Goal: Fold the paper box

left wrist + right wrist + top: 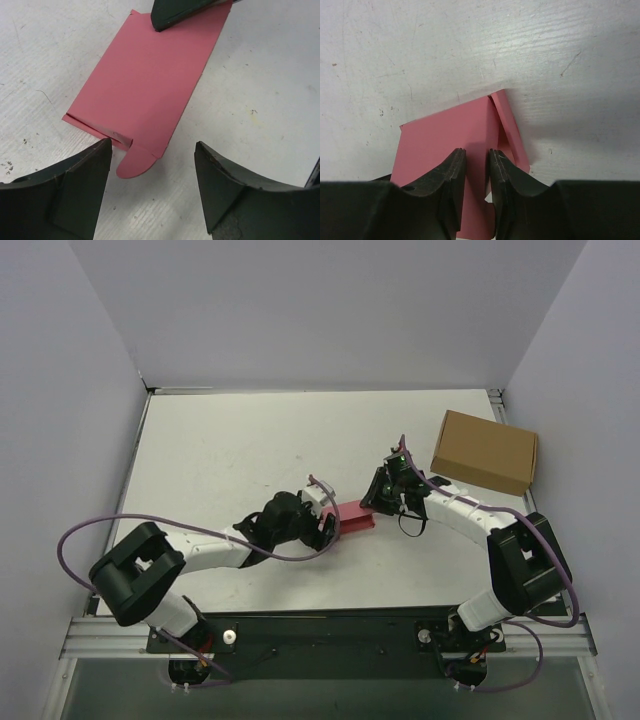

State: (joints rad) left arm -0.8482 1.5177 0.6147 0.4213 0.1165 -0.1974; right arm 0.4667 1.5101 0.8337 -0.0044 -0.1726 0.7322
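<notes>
The paper box [356, 517] is a pink-red card partly folded into a box on the white table between my two grippers. In the left wrist view the paper box [150, 85] lies just ahead, its rounded tab [134, 164] pointing toward me. My left gripper [152, 145] is wide open around the tab end and holds nothing. My right gripper [477, 151] holds the other end of the paper box [440, 140], its jaws a narrow gap apart with pink card between them. A side flap [511, 135] stands up at its right. One right finger [172, 12] shows over the card's far edge.
A larger brown cardboard box [485, 452] sits at the back right, close to the right arm. White walls enclose the table [230, 450] on three sides. Purple cables loop from both arms.
</notes>
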